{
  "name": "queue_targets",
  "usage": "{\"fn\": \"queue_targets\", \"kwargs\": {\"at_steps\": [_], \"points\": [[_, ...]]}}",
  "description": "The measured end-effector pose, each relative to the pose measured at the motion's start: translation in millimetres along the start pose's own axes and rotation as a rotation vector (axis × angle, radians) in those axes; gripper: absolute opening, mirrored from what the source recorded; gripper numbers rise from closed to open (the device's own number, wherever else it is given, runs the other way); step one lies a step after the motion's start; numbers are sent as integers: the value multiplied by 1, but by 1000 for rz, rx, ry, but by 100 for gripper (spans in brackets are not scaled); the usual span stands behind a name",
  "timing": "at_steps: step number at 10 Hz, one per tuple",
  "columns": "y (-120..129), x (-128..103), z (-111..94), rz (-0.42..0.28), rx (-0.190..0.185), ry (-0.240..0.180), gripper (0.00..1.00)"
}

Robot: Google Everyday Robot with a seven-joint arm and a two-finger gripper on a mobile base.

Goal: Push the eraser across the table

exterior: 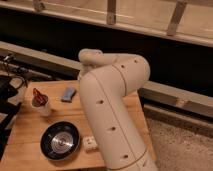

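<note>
The light-blue eraser lies on the far part of the pale wooden table, just left of my big white arm. The arm bends over the table's right half, with its upper joint above and to the right of the eraser. My gripper does not show in the camera view; only arm links are visible. Nothing touches the eraser as far as I can see.
A white cup with a red item stands left of the eraser. A black bowl sits at the table's front, with a small white dotted block next to it. Dark equipment is at the left edge.
</note>
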Motion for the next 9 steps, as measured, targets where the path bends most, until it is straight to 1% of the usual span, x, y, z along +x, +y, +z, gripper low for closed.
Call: {"fn": "queue_targets", "kwargs": {"at_steps": [1, 2, 3, 4, 5, 6, 7, 8, 9], "points": [[-8, -1, 0, 17, 28, -5, 0], [-20, -5, -8, 48, 80, -54, 0], [-34, -8, -18, 73, 118, -89, 0], [-49, -10, -27, 97, 150, -112, 0], [-81, -10, -39, 159, 197, -141, 0], [-101, -10, -42, 199, 221, -153, 0], [-111, -11, -42, 222, 233, -156, 0], [-122, -11, -41, 240, 239, -157, 0], [-128, -9, -36, 248, 237, -150, 0]]}}
